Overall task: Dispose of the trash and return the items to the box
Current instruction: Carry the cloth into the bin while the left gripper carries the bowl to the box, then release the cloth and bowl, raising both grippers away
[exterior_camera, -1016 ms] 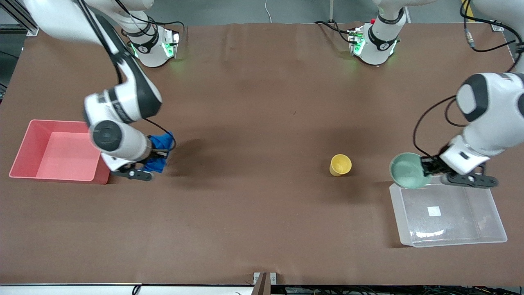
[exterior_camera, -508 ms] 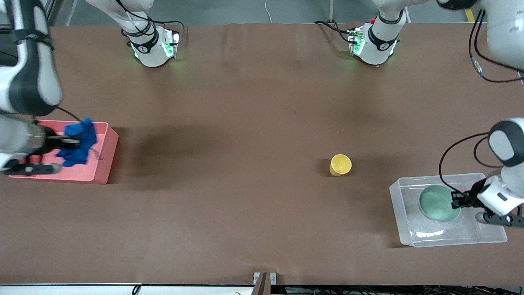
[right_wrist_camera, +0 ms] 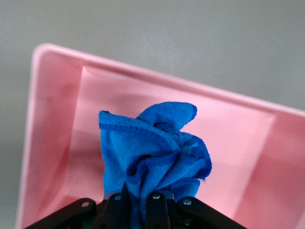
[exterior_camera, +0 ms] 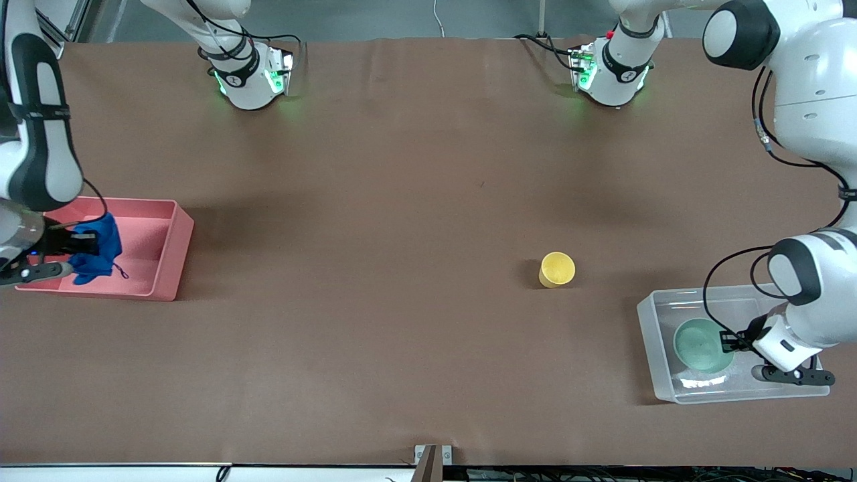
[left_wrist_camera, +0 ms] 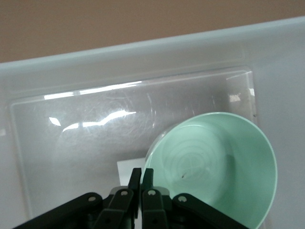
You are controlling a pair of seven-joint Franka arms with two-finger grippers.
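My right gripper [exterior_camera: 65, 242] is shut on the blue cloth rag [exterior_camera: 94, 253] and holds it over the pink bin [exterior_camera: 175, 248]; the right wrist view shows the rag [right_wrist_camera: 152, 152] bunched between the fingers [right_wrist_camera: 157, 202] over the bin [right_wrist_camera: 57, 119]. My left gripper [exterior_camera: 726, 341] is shut on the rim of the mint-green bowl [exterior_camera: 699, 345], low inside the clear tub [exterior_camera: 653, 355]; the left wrist view shows the bowl [left_wrist_camera: 219, 167], the gripper [left_wrist_camera: 142, 174] and the tub floor [left_wrist_camera: 86, 143]. The yellow cup [exterior_camera: 556, 269] stands upright on the table, apart from both grippers.
The brown table [exterior_camera: 402, 201] carries the pink bin at the right arm's end and the clear tub at the left arm's end. The cup stands between them, closer to the tub. The arm bases [exterior_camera: 248, 73] stand along the top.
My right gripper carried the rag from beside the pink bin to over it. My left gripper moved the bowl from the tub's edge down into the tub.
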